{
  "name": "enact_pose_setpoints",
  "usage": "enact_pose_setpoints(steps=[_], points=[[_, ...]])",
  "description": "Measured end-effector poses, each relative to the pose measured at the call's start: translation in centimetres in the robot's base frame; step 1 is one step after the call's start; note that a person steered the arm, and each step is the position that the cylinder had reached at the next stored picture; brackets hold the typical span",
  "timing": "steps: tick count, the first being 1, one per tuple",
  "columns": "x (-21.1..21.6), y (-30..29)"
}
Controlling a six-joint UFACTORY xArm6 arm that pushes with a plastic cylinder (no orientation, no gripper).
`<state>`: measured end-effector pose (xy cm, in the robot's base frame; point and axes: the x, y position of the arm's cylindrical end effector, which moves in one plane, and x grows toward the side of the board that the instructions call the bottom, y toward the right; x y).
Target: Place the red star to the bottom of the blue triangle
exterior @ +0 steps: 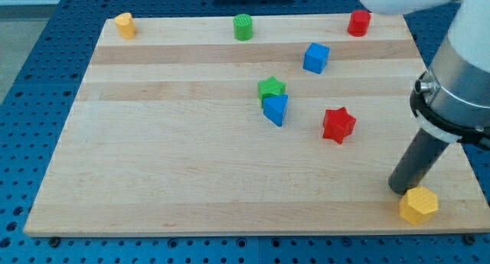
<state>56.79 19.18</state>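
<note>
The red star [338, 125] lies right of the board's middle. The blue triangle [276, 109] lies to its left, a gap between them, with the green star [271, 88] touching the triangle's top edge. My tip [400, 189] rests on the board near the view's bottom right, well below and right of the red star. It stands just above and left of a yellow hexagonal block [419, 205], close to it or touching it.
A blue cube [315, 57] lies above the red star. Along the top edge of the wooden board [168, 157] stand a yellow block [124, 24], a green cylinder [243, 27] and a red block [358, 23]. The arm's body [459, 88] covers the right edge.
</note>
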Motion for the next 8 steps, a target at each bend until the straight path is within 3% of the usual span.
enact_pose_setpoints(steps=[2, 3, 8], points=[[-9.2, 0.1], [-11.0, -0.3], [-7.5, -6.8]])
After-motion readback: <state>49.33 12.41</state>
